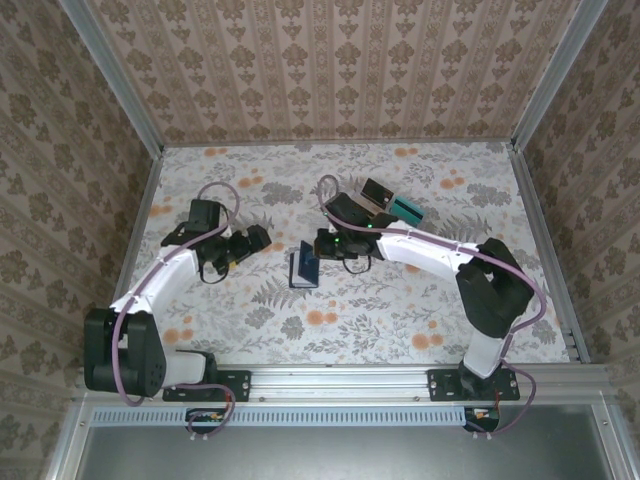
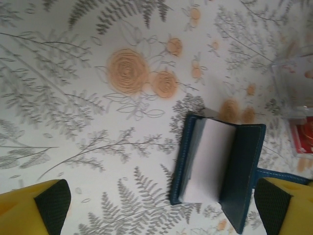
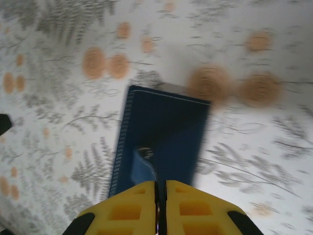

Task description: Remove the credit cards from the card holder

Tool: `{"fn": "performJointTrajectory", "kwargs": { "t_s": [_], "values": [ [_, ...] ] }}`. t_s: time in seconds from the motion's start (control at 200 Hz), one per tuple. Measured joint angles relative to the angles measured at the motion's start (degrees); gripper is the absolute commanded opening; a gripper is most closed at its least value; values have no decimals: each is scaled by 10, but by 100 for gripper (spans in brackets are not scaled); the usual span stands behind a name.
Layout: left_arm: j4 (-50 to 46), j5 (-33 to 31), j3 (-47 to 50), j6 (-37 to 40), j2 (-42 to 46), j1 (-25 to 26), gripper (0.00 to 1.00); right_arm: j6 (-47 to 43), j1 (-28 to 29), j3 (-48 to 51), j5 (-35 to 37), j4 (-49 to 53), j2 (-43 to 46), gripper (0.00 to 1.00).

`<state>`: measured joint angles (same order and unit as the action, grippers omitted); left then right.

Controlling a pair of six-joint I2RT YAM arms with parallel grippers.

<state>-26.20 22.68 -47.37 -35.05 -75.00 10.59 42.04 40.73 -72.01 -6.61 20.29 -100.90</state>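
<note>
My R jaws are sitting closed, yellow fingers [image 3: 132, 210] pressing tog. Right at the tips a small tab [image 3: 145, 164] of the card holder [image 3: 164, 122] is rising toward me. Can't tell if it's nipped, pic's blurry. The navy holder is lying on the desk [image 3: 254, 161] just ahead. My L jaws are standing wide open, gripping nothing. The holder is lying half-open ahead of them, nearer the R-side finger, pale inner leaf [image 2: 212, 156] showing. Clear tray [image 2: 293, 73] is sitting further out, to the R.
</note>
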Motion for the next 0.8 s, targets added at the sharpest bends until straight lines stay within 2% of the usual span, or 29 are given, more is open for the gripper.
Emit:
{"fn": "performJointTrajectory", "kwargs": {
  "t_s": [0.105,0.27,0.385,0.57,0.8],
  "values": [
    [37,44,1,-11,-28,12,99,2,-19,30,19,13,16,11],
    [92,108,-1,-29,-83,68,92,6,-28,43,48,42,17,10],
    [93,113,-24,-37,-126,101,84,10,-28,43,65,52,15,10],
    [98,112,-51,-46,-170,116,72,16,-28,48,79,57,7,10],
    [97,110,-66,-55,-198,132,71,17,-28,56,80,58,-3,10]
  ]
}}
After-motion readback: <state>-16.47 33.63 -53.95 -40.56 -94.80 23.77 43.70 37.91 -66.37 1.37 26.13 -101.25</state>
